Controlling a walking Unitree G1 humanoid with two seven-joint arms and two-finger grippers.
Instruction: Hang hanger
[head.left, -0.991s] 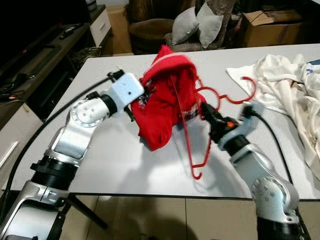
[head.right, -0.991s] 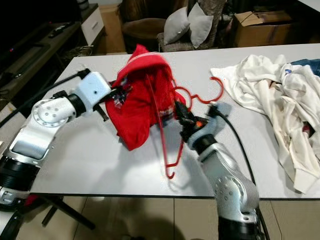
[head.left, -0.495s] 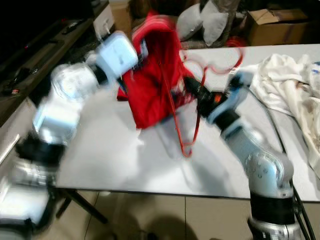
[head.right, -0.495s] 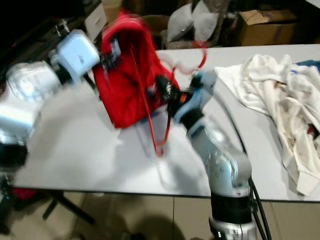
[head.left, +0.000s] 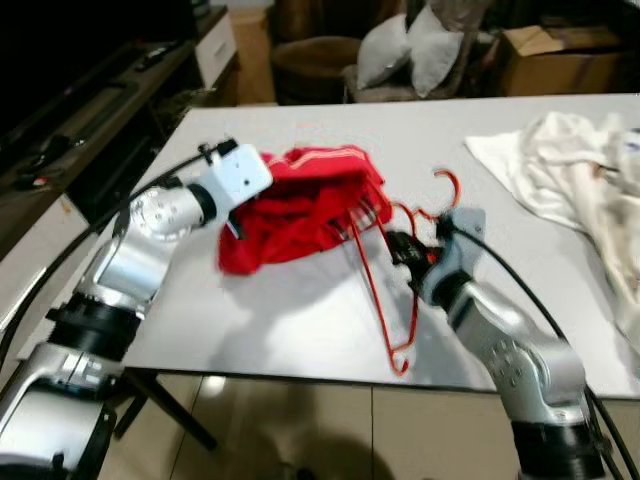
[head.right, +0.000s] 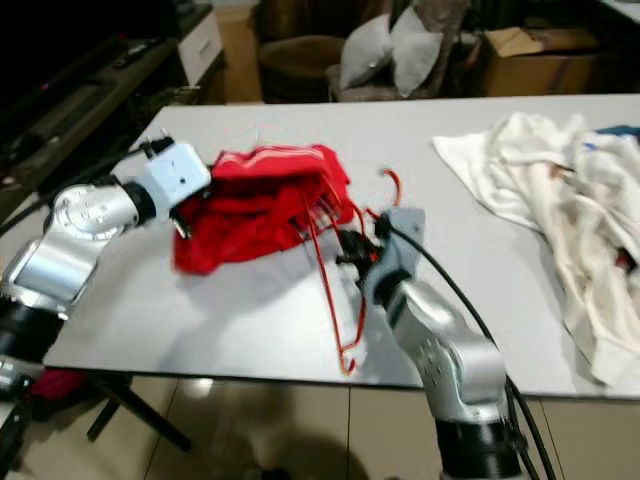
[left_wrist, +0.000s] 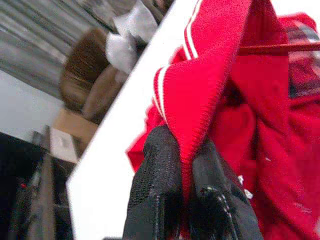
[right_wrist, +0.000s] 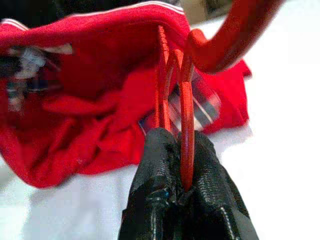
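We pinch the red garment (head.left: 300, 205) by its striped hem in our left pincer (left_wrist: 182, 197) at nine o'clock and clamp the red hanger (head.left: 385, 265) in our right pincer (right_wrist: 182, 187) at three, seemingly to thread one into the other on the white surface (head.left: 300, 310).

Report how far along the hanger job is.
Done: both grips are made. The left gripper is shut on the red garment at its striped hem; the right gripper is shut on the red hanger. In hand: the hanger's upper part reaches into the garment's opening, its lower end on the white table. Left: seating the garment on the hanger and hanging it; no rail is visible.
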